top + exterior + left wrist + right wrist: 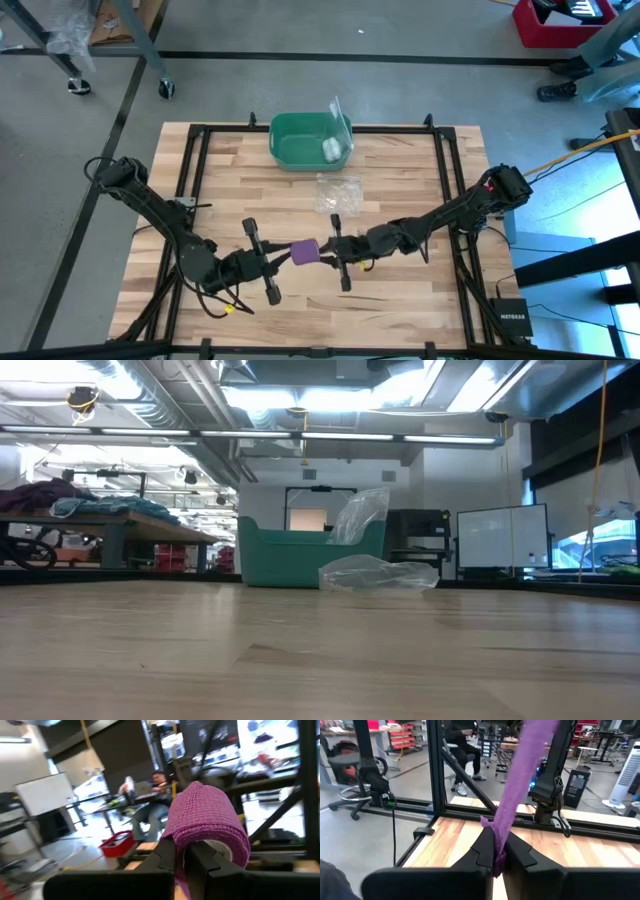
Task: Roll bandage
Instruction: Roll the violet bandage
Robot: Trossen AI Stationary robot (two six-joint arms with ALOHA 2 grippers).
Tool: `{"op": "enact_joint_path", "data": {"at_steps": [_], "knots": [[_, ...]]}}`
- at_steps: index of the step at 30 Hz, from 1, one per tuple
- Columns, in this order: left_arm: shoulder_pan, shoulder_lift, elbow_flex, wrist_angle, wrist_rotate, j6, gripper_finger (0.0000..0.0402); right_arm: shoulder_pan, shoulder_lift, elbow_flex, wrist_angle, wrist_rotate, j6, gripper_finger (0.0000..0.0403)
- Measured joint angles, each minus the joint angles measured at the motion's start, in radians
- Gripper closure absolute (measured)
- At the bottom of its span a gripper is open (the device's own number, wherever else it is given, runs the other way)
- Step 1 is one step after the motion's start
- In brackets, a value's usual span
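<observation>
Winding is underway: the left gripper (283, 256) has its jaws closed on the purple bandage (305, 252) roll, the right gripper (328, 252) pinching its loose tail beside it. Next, rotate the roll, keeping tension.

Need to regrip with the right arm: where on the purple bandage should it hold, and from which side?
Grip the loose flat tail of the bandage, a little back from the roll, coming from the right. The strip is thin and stretched toward the right gripper, which is shut on it; the left gripper already pinches the roll's end.
</observation>
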Motion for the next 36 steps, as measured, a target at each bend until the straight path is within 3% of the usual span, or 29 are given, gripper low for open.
{"op": "enact_joint_path", "data": {"at_steps": [6, 10, 15, 24, 31, 36], "knots": [[-0.004, 0.001, 0.000, -0.003, -0.159, 0.145, 0.0394, 0.058, 0.000, 0.000, -0.004, 0.066, -0.003, 0.0394], [0.001, 0.001, 0.000, -0.054, -0.189, 0.178, 0.0394, 0.090, -0.003, 0.000, 0.031, 0.084, -0.003, 0.0384], [0.025, 0.001, 0.000, -0.185, -0.201, 0.113, 0.0394, 0.129, -0.005, 0.048, 0.035, 0.084, -0.022, 0.0387], [0.034, 0.002, 0.004, -0.348, -0.199, -0.001, 0.0394, 0.160, -0.003, 0.227, -0.195, 0.120, -0.073, 0.0378], [0.034, 0.059, 0.006, -0.351, -0.209, 0.013, 0.0394, 0.151, -0.001, 0.387, -0.410, 0.149, -0.128, 0.0385], [0.034, 0.082, 0.005, -0.351, -0.196, 0.057, 0.0394, 0.100, 0.000, 0.443, -0.510, 0.138, -0.073, 0.0379]]}}
